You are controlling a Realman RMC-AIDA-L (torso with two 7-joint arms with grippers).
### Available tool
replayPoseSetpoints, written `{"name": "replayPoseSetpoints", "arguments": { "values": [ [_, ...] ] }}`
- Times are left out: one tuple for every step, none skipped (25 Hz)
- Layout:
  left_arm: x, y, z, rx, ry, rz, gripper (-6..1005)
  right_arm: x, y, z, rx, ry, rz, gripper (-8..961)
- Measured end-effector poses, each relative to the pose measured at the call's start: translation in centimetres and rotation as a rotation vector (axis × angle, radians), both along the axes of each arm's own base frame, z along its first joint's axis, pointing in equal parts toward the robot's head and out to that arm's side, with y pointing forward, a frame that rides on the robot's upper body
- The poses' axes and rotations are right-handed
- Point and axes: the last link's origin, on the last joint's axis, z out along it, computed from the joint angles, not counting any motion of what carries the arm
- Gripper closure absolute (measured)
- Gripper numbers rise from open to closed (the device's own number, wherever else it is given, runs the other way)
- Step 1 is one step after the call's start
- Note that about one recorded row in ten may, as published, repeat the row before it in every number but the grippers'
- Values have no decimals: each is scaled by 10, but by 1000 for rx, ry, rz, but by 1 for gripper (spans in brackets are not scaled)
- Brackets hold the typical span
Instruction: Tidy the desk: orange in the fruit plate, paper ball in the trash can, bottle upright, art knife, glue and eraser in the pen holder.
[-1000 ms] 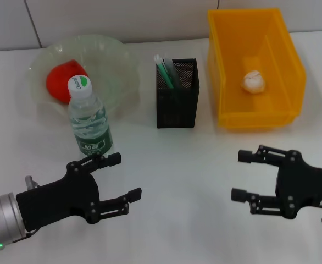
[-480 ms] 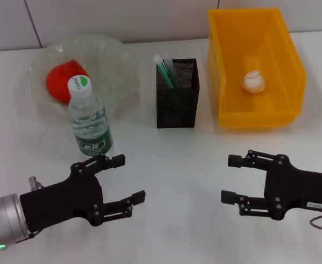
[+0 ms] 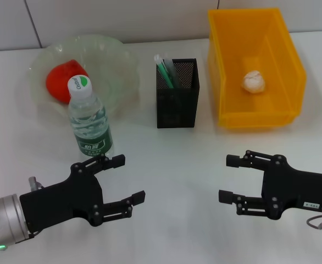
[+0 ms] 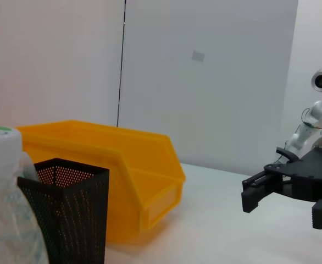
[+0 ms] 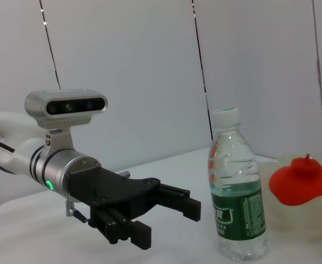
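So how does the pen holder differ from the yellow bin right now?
The pen holder is black mesh, narrow and tall; the bin is solid yellow plastic, wide and low. The holder has green and white items standing in it; the bin holds a paper ball on its floor. Both stand upright, open-topped, side by side and apart.

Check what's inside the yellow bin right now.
One crumpled paper ball lies on the floor of the yellow bin, toward its near end. The near wall hides a strip of floor just behind it.
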Motion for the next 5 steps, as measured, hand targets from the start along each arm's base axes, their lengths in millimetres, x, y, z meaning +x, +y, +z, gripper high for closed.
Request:
{"name": "replayPoseSetpoints", "arguments": {
  "values": [
    [0,0,0,0,-1,0,133,-1,1,-1,-1,4,-1,177],
    [0,0,0,0,-1,0,133,-1,1,-1,-1,4,-1,177],
    [0,0,0,1,-1,1,133,-1,1,-1,-1,7,-2,177],
    [-1,0,0,2,-1,2,133,-1,2,-1,-1,10,-3,177],
    [-1,0,0,2,-1,2,133,-1,2,-1,-1,10,-3,177]
  ]
}}
